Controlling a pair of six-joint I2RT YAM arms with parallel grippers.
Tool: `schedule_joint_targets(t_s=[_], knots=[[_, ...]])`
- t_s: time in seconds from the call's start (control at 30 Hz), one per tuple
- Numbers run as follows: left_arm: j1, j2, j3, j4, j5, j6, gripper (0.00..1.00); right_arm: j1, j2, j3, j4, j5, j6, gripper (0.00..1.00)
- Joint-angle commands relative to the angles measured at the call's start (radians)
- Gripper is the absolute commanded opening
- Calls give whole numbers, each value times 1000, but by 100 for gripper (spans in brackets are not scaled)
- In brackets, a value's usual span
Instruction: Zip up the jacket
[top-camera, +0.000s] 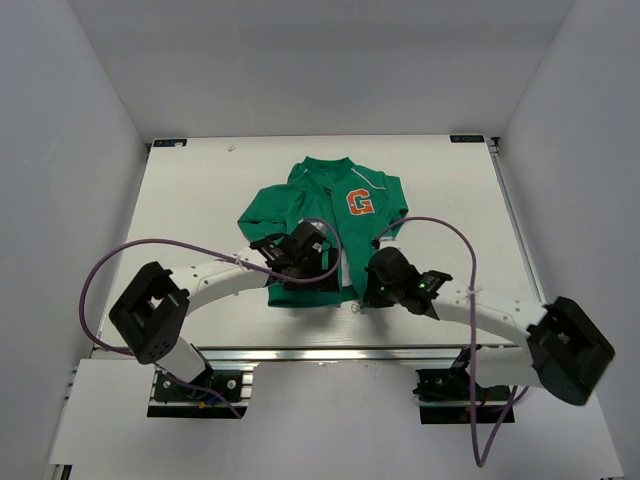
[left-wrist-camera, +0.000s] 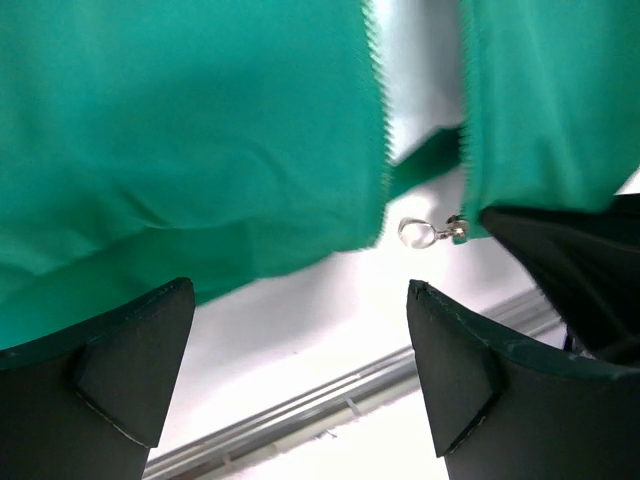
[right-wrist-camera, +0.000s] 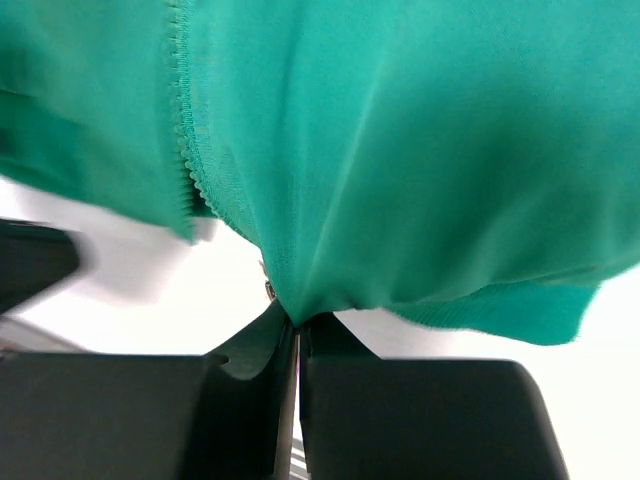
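Observation:
The green jacket (top-camera: 325, 215) lies flat on the white table (top-camera: 190, 210), its orange "G" patch (top-camera: 360, 202) up and its front open at the hem. My left gripper (top-camera: 297, 262) hovers open over the hem left of the zip, with only table between its fingers. In the left wrist view, that gripper (left-wrist-camera: 300, 290) sits just below the jacket (left-wrist-camera: 200, 130), with the metal zip pull (left-wrist-camera: 418, 233) to the right. My right gripper (top-camera: 368, 290) is shut on the hem corner beside the zip; its wrist view shows the gripper (right-wrist-camera: 298, 322) pinching the green fabric (right-wrist-camera: 400, 150).
An aluminium rail (top-camera: 330, 352) runs along the table's near edge, close behind both grippers, and shows in the left wrist view as the rail (left-wrist-camera: 300, 412). Purple cables (top-camera: 150, 245) loop over both arms. White walls enclose the table on three sides.

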Motion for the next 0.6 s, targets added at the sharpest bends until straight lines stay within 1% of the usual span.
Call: schedule_joint_targets(t_s=[0.0,0.1,0.23,0.43,0.57], knots=[[-31,6,11,26,10,-29,96,-8,-109,-28,29,17,17,0],[-46,71,44,16,-4,-41,93,-18,-150,-34,26,23,-1,0],[-52,132,81,14,-46,-64,88,-21,-138,-20,-1,33,-12,0],[-55,183,115,13,-83,-92,84,-24,-135,-43,11,20,-4,0],[-58,215,123,3,-109,-100,77,-25,-138,-57,11,23,0,0]])
